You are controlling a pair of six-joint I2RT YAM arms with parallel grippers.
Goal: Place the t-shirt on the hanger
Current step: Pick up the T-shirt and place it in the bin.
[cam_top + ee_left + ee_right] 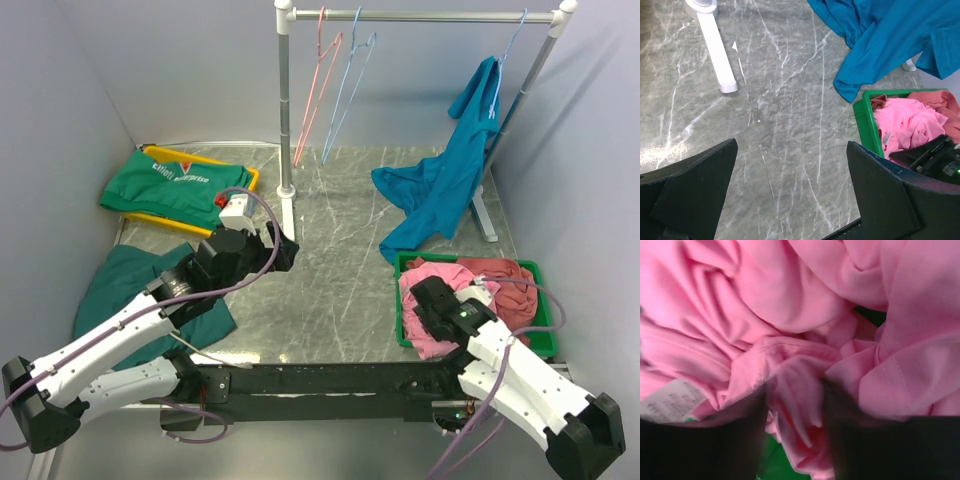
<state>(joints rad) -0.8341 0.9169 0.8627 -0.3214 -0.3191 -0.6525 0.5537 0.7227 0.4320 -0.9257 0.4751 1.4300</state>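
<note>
The bright pink t-shirt (430, 285) lies crumpled in the green basket (543, 305) at the front right. It also shows in the left wrist view (905, 125) and fills the right wrist view (790, 315). My right gripper (425, 300) is down in the basket, its jaws (795, 405) closing around a fold of the t-shirt. The light blue hanger (348, 95) hangs empty on the rack rail at the back, beside a pink hanger (318, 90). My left gripper (290, 250) is open and empty above the bare table (792, 175).
A teal-blue shirt (440, 190) hangs from another hanger at the rail's right end and trails onto the table. A dusty-rose garment (505, 275) shares the basket. The rack's left post (285, 100) stands mid-table. A green shirt (175, 185) and dark teal cloth (120, 285) lie at left.
</note>
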